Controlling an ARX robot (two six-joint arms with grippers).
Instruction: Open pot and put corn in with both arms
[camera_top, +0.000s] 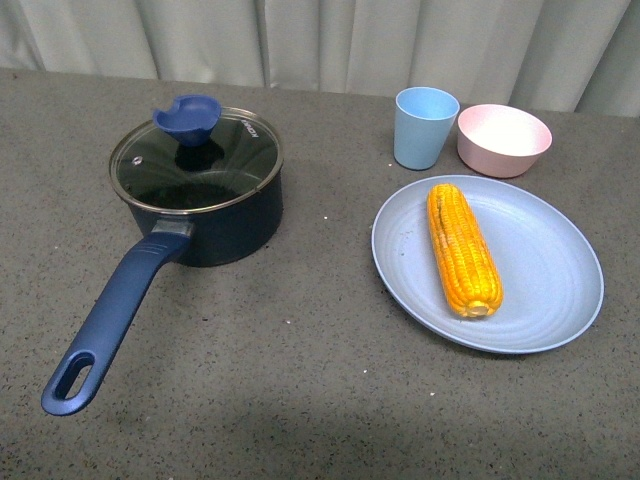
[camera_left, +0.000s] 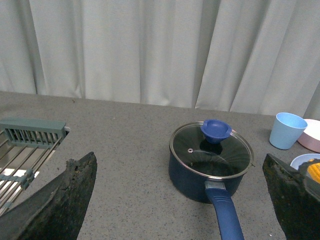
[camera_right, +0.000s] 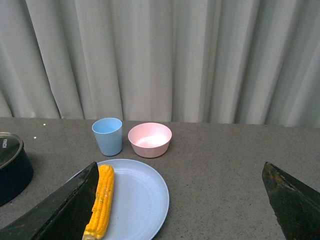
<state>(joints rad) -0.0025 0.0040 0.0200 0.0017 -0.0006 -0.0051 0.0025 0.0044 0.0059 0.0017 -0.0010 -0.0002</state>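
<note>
We find the pot (camera_top: 215, 215) standing upright on the grey table (camera_top: 300, 380). Its glass lid (camera_top: 195, 165) sits flat on the rim, and the blue knob (camera_top: 187, 118) rises from the middle of the lid. The pot's long blue handle (camera_top: 110, 320) runs out from the wall towards us and a little to the left, with the oval hole at its outer end. The corn (camera_top: 463, 250) lies to the right of the pot, well apart from it, on a pale blue plate (camera_top: 550, 270). One end of the cob points away from us and the other towards us. Also to the right of the pot, but farther back than the corn, stands a light blue cup (camera_top: 425, 127), and farther still from the pot sits a pink bowl (camera_top: 504, 140). A pale curtain (camera_top: 300, 40) hangs behind the pot along the back of the table. In the left wrist view, a grey-green slatted rack (camera_left: 31, 131) shows on the side of the pot away from the corn. The left gripper (camera_left: 177, 159) has its dark fingers (camera_left: 65, 200) spread wide with nothing between them, short of the pot and not touching it. The right gripper (camera_right: 180, 167) is spread just as wide and equally empty, and it hangs on the corn's side of the pot.
</note>
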